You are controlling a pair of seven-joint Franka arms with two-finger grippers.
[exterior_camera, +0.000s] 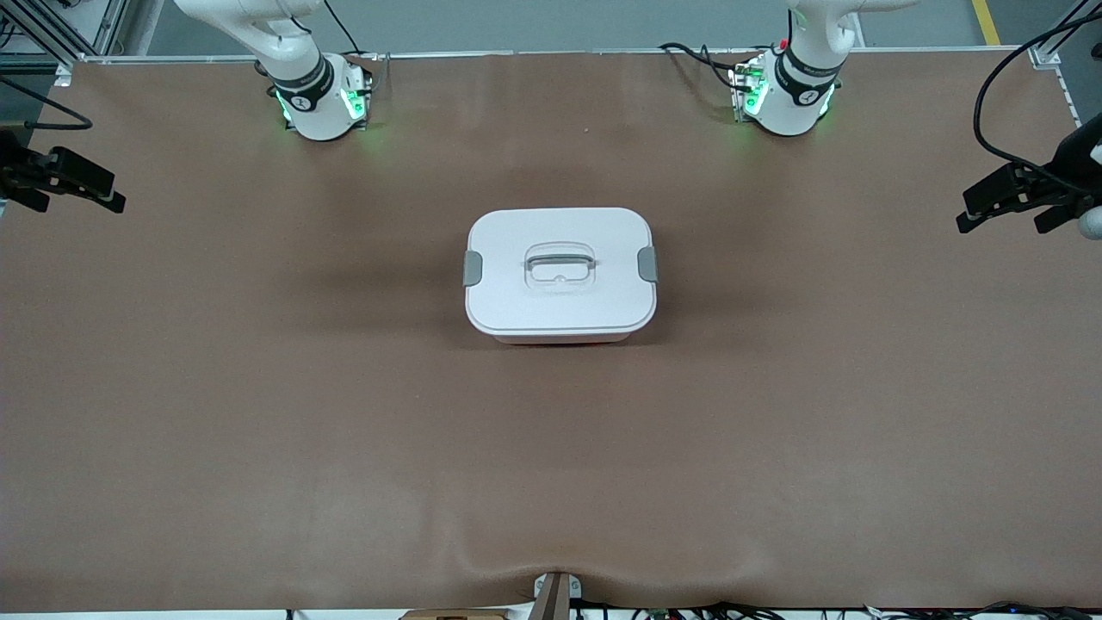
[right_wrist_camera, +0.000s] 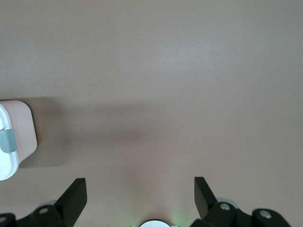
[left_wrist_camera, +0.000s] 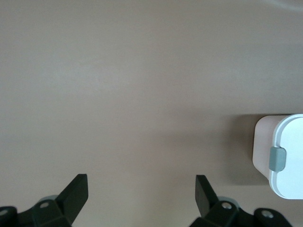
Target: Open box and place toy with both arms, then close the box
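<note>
1. The front view alone shows the whole box [exterior_camera: 560, 274]: it sits shut at the middle of the brown counter [exterior_camera: 258, 413], with the grey handle [exterior_camera: 560, 263] recessed in its lid and a grey clasp [exterior_camera: 473, 268] at each end.
2. From the box, the left gripper [exterior_camera: 1003, 209] hangs at about 3 o'clock and the right gripper [exterior_camera: 73, 185] at about 9 o'clock, each well apart from it, over the counter's ends.
3. The left wrist view adds that the left fingers [left_wrist_camera: 75, 191] stand wide apart and hold nothing; one box end shows.
4. The right wrist view shows the right fingers [right_wrist_camera: 75, 193] likewise apart and bare.
5. No view shows the toy.
</note>
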